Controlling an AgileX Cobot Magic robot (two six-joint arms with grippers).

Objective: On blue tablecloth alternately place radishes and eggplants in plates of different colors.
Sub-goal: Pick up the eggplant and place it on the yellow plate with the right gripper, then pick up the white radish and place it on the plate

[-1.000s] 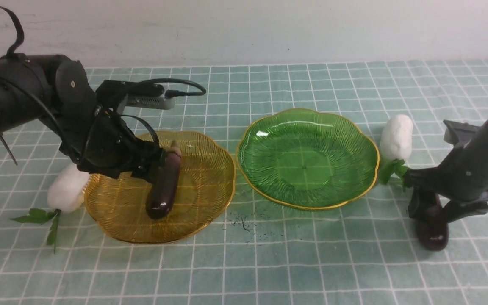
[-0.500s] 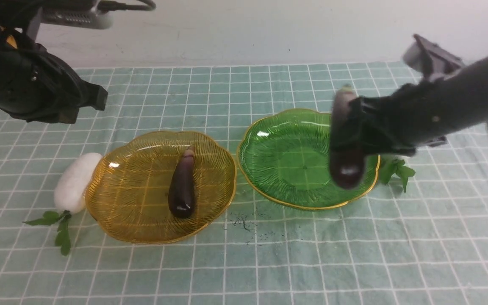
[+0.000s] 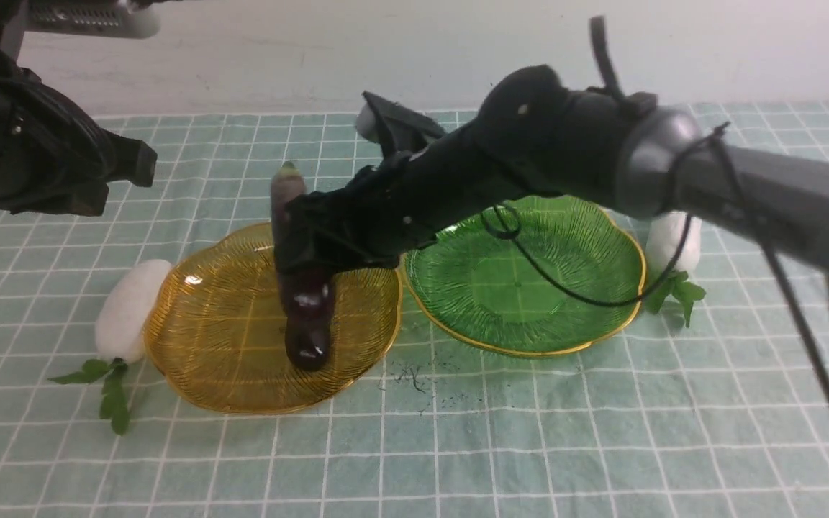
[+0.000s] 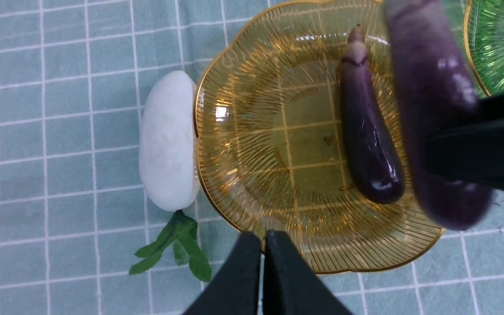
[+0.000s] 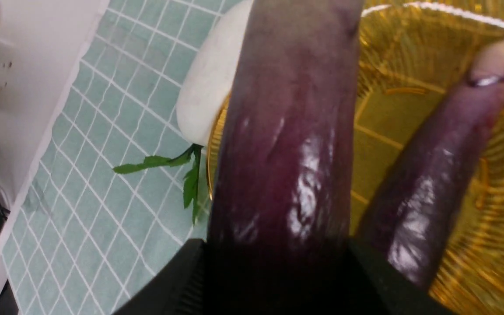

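Amber plate (image 3: 206, 345) holds one eggplant (image 4: 368, 140) lying across its middle; that placement is complete. Second eggplant (image 3: 286, 205) hangs stem-up above the same plate, clamped at mid-length in the right gripper (image 3: 303, 252), whose arm reaches across from the far side. Green plate (image 3: 529, 288) holds nothing. Neither radish is plated: one radish (image 3: 127, 309) lies on the blue tablecloth (image 3: 529, 432) touching the amber plate's outer rim, the other radish (image 3: 670, 241) lies just beyond the green plate's far edge. Left gripper (image 4: 264, 245) is raised clear, jaws together, holding nothing. Assessment: one item of four is delivered, one is in transit and not yet released, and both radishes are outstanding.
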